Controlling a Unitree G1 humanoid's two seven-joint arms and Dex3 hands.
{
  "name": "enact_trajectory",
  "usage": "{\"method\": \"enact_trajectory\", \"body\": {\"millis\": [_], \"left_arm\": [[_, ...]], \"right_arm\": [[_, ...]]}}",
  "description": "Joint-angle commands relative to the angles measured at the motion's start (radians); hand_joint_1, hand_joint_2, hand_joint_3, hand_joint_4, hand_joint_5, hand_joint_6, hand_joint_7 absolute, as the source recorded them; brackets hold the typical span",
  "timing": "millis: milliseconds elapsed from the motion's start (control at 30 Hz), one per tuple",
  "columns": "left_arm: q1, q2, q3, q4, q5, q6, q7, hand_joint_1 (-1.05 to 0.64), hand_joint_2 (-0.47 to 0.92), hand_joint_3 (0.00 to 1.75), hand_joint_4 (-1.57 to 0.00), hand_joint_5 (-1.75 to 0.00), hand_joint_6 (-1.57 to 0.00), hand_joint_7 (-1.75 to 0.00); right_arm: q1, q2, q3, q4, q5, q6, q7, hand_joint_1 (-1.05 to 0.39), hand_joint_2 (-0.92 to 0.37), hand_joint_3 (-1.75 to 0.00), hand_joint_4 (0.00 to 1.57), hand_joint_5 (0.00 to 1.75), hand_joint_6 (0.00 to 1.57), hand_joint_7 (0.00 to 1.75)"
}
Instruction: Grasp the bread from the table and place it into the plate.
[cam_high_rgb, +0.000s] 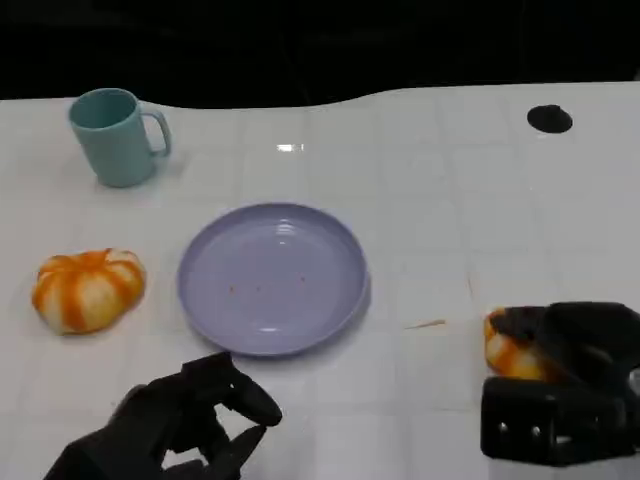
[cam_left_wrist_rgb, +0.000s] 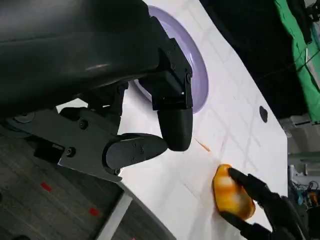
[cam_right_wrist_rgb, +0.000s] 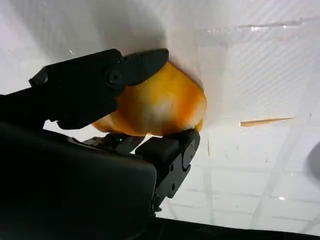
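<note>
- Head view: a lavender plate (cam_high_rgb: 272, 277) sits mid-table on the white table (cam_high_rgb: 450, 200). To its left lies a second orange-and-white bread roll (cam_high_rgb: 88, 288), well apart from the plate; a teal mug (cam_high_rgb: 115, 136) stands farther back on the left. A small black disc (cam_high_rgb: 549, 119) lies at the far right. The right hand (cam_high_rgb: 565, 385) is at the lower right, its fingers open around the bread (cam_high_rgb: 508, 352), which sits on the table to the right of the plate, apart from it. A thin orange sliver (cam_high_rgb: 426, 324) lies between plate and bread. The left hand (cam_high_rgb: 185, 415) hovers just in front of the plate, fingers curled inward, holding nothing.
- Left wrist view: the left hand (cam_left_wrist_rgb: 150, 125) holds nothing, fingers bent in over the table beside the plate (cam_left_wrist_rgb: 197, 75). Beyond, the right hand's fingers (cam_left_wrist_rgb: 255, 187) straddle the bread (cam_left_wrist_rgb: 230, 197).
- Right wrist view: black fingers (cam_right_wrist_rgb: 100, 85) flank the bread (cam_right_wrist_rgb: 160, 105) on both sides against the white tabletop.
</note>
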Motion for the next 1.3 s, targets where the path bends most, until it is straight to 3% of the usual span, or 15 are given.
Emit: {"method": "enact_trajectory", "body": {"millis": [33, 100, 133, 200, 233, 300, 333, 433, 467, 533, 567, 900, 1033, 1167, 1300], "left_arm": [[0.009, 0.006, 0.001, -0.017, 0.004, 0.008, 0.002, -0.26, 0.81, 0.64, -0.63, -1.75, -0.62, -1.3], [0.011, 0.005, 0.0, -0.021, 0.003, 0.01, 0.002, -0.26, 0.81, 0.64, -0.63, -1.75, -0.62, -1.29], [0.012, 0.003, 0.0, -0.024, -0.001, 0.014, 0.002, -0.26, 0.81, 0.64, -0.63, -1.75, -0.62, -1.29], [0.013, 0.0, 0.001, -0.027, -0.005, 0.018, 0.003, -0.26, 0.81, 0.64, -0.64, -1.75, -0.62, -1.3], [0.013, -0.001, 0.001, -0.028, -0.007, 0.02, 0.002, -0.26, 0.81, 0.64, -0.64, -1.75, -0.62, -1.3], [0.013, -0.003, 0.0, -0.029, -0.007, 0.023, 0.003, -0.26, 0.81, 0.65, -0.64, -1.75, -0.62, -1.29], [0.013, -0.003, -0.001, -0.031, -0.006, 0.026, 0.004, -0.26, 0.81, 0.65, -0.64, -1.75, -0.62, -1.3], [0.013, 0.0, -0.005, -0.039, 0.006, 0.03, 0.006, -0.26, 0.81, 0.65, -0.63, -1.75, -0.62, -1.29], [0.013, 0.001, -0.005, -0.04, 0.008, 0.029, 0.006, -0.26, 0.81, 0.64, -0.63, -1.75, -0.62, -1.29], [0.014, -0.002, -0.005, -0.038, 0.005, 0.025, 0.006, -0.26, 0.81, 0.64, -0.62, -1.75, -0.62, -1.29], [0.014, -0.004, -0.005, -0.038, 0.004, 0.026, 0.006, -0.26, 0.81, 0.64, -0.62, -1.75, -0.62, -1.29], [0.017, -0.004, -0.004, -0.044, 0.005, 0.032, 0.004, -0.24, 0.81, 0.64, -0.63, -1.75, -0.62, -1.29], [0.017, -0.002, -0.003, -0.044, 0.006, 0.031, 0.002, -0.23, 0.81, 0.65, -0.63, -1.75, -0.62, -1.29], [0.014, -0.002, -0.003, -0.041, 0.006, 0.031, 0.002, -0.22, 0.8, 0.66, -0.63, -1.75, -0.62, -1.3], [0.014, -0.002, -0.006, -0.036, 0.011, 0.027, 0.003, -0.21, 0.8, 0.66, -0.63, -1.75, -0.62, -1.29]], "right_arm": [[-0.034, 0.017, 0.006, 0.088, 0.021, 0.035, -0.065, -0.39, -0.92, -0.14, 0.7, 0.18, 0.79, 0.09], [-0.039, 0.027, 0.0, 0.113, 0.031, 0.013, -0.151, -0.36, -0.92, -0.11, 0.84, 0.23, 0.9, 0.11], [-0.041, 0.027, 0.001, 0.13, 0.032, -0.009, -0.206, -0.32, -0.92, -0.07, 0.92, 0.45, 1.02, 0.09], [-0.046, 0.022, 0.003, 0.156, 0.037, -0.049, -0.293, -0.27, -0.92, -0.03, 0.9, 0.8, 1.14, 0.05], [-0.05, 0.021, 0.003, 0.17, 0.042, -0.069, -0.332, -0.22, -0.92, -0.03, 0.89, 1.06, 1.21, 0.06], [-0.056, 0.017, 0.002, 0.192, 0.054, -0.11, -0.388, -0.17, -0.92, -0.05, 0.83, 1.55, 1.27, 0.17], [-0.058, 0.015, 0.003, 0.197, 0.058, -0.125, -0.41, -0.16, -0.91, -0.1, 0.85, 1.67, 1.21, 0.37], [-0.061, 0.01, 0.004, 0.207, 0.066, -0.171, -0.468, -0.17, -0.83, -0.27, 0.88, 1.74, 0.96, 0.94], [-0.061, 0.011, 0.002, 0.21, 0.076, -0.189, -0.487, -0.15, -0.74, -0.47, 0.9, 1.74, 0.86, 1.25], [-0.06, 0.016, -0.003, 0.217, 0.097, -0.226, -0.527, -0.14, -0.54, -0.87, 0.92, 1.75, 0.79, 1.48], [-0.061, 0.018, -0.005, 0.219, 0.106, -0.238, -0.54, -0.13, -0.51, -0.94, 0.93, 1.75, 0.79, 1.52], [-0.055, 0.028, 0.0, 0.187, 0.127, -0.353, -0.673, -0.13, -0.32, -1.24, 0.96, 1.75, 0.74, 1.69], [-0.056, 0.039, 0.002, 0.16, 0.147, -0.4, -0.684, -0.13, -0.33, -1.23, 0.96, 1.75, 0.7, 1.74], [-0.065, 0.06, 0.007, 0.154, 0.161, -0.434, -0.68, -0.13, -0.3, -1.22, 0.96, 1.75, 0.78, 1.59], [-0.081, 0.104, 0.017, 0.144, 0.197, -0.457, -0.645, -0.13, -0.23, -1.35, 1.0, 1.75, 0.87, 1.47]]}}
